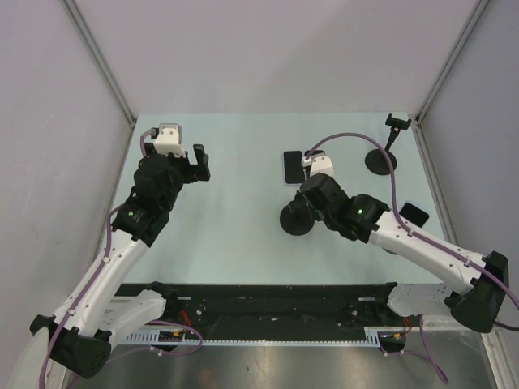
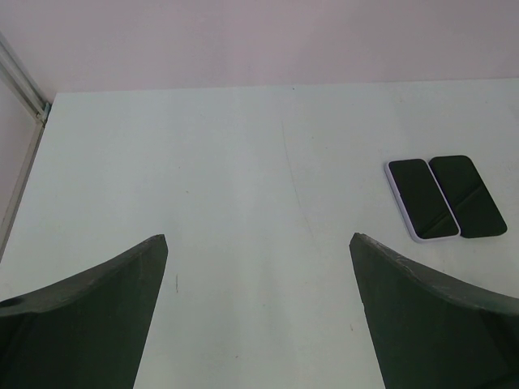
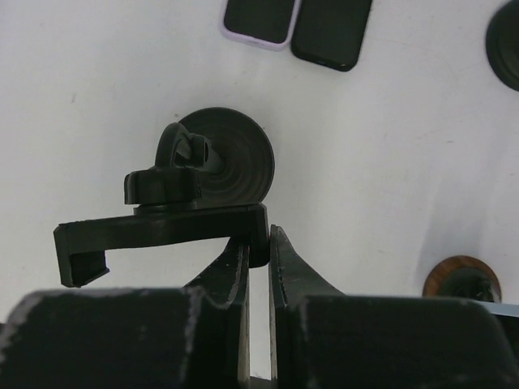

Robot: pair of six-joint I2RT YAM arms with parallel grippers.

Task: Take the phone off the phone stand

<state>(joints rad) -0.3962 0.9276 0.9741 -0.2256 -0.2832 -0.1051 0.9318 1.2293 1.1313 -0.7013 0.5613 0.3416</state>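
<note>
My right gripper (image 3: 259, 239) is shut on the right end of the empty clamp of a black phone stand (image 3: 231, 162) with a round base; from above the gripper (image 1: 306, 203) is over this stand (image 1: 297, 220). Two phones lie flat side by side just beyond it, one in a lilac case (image 3: 258, 18) and one black (image 3: 332, 31). They also show in the left wrist view, lilac (image 2: 420, 199) and black (image 2: 467, 197). A third dark phone (image 1: 415, 214) sits raised at the right above a brown round base (image 3: 461, 278). My left gripper (image 2: 259, 259) is open and empty at the left (image 1: 198, 162).
Another black stand with an empty clamp (image 1: 396, 122) and a round base (image 1: 380, 160) stands at the back right. Grey walls close in the table (image 1: 235, 203) at the left, right and back. A cable loops over my right arm.
</note>
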